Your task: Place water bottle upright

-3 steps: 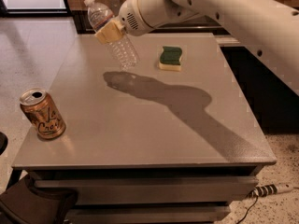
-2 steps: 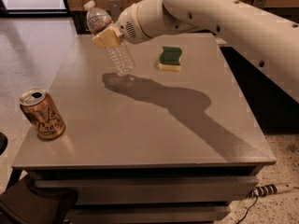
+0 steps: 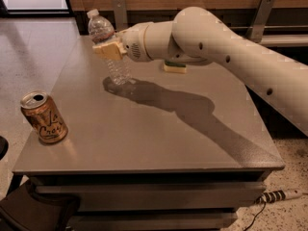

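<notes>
Upper left of the frame: the gripper (image 3: 111,50) clamps the water bottle (image 3: 117,69) at mid-body, slightly tilted, its base apparently touching the table (image 3: 144,129). Light, thin-walled plastic dents easily, so a gentle hold on the ribs suits it.

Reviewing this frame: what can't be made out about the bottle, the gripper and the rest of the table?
All in the camera view:
- Gripper, over the table's far left, is shut on the tilted water bottle; its far finger is hidden behind the bottle.
- Whether the bottle's base touches the table cannot be told: base and shadow merge.
- Sponge: mostly hidden behind the arm.
- Arm: cut off by the right edge.
</notes>
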`<move>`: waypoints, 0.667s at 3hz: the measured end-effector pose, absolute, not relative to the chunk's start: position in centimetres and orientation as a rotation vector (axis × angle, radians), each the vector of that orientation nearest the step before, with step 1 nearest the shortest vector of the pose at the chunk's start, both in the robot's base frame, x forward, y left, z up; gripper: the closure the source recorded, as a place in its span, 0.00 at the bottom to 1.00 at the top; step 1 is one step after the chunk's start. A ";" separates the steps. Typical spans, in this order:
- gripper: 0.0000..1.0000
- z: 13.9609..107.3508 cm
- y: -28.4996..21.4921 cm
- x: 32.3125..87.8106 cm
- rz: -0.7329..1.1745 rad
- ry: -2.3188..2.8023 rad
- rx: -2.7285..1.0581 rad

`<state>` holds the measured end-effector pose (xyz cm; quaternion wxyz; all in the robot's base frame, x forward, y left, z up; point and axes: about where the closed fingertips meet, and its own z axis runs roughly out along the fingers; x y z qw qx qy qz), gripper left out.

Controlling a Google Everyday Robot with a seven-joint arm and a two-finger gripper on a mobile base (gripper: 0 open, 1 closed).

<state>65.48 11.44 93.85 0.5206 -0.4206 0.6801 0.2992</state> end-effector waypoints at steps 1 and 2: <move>1.00 93.5 11.4 65.2 0.730 1.553 -1.000; 1.00 93.1 10.9 64.7 0.738 1.501 -0.977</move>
